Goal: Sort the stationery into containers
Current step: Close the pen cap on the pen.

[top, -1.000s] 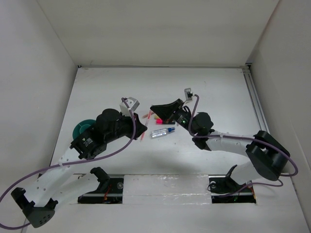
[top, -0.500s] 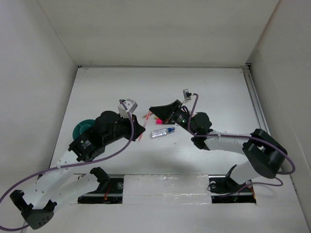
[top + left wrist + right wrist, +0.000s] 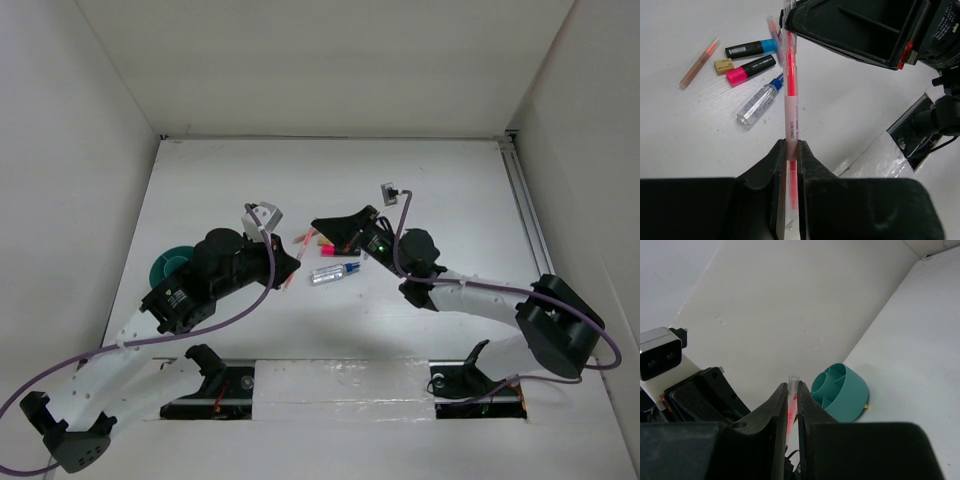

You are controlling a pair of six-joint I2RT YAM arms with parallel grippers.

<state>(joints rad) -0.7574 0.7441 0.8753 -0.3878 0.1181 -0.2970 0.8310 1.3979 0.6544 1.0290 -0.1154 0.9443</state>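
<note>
Mid-air handoff, no tugging

Top: round teal plastic cup (image 3: 163, 268) on desk (image 3: 450, 190), far left. Left wrist: left end effector (image 3: 792, 150) clamped on thin clear red-cored pen (image 3: 790, 100). Right wrist: right end effector (image 3: 792, 388) pinches its tip too; I'd release that first.

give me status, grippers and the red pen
Left gripper shut on red pen. Right gripper shut on its other end. Pink marker, eraser, clear pen lying on table. Teal cup in right wrist view, nothing seen blocking.
</note>
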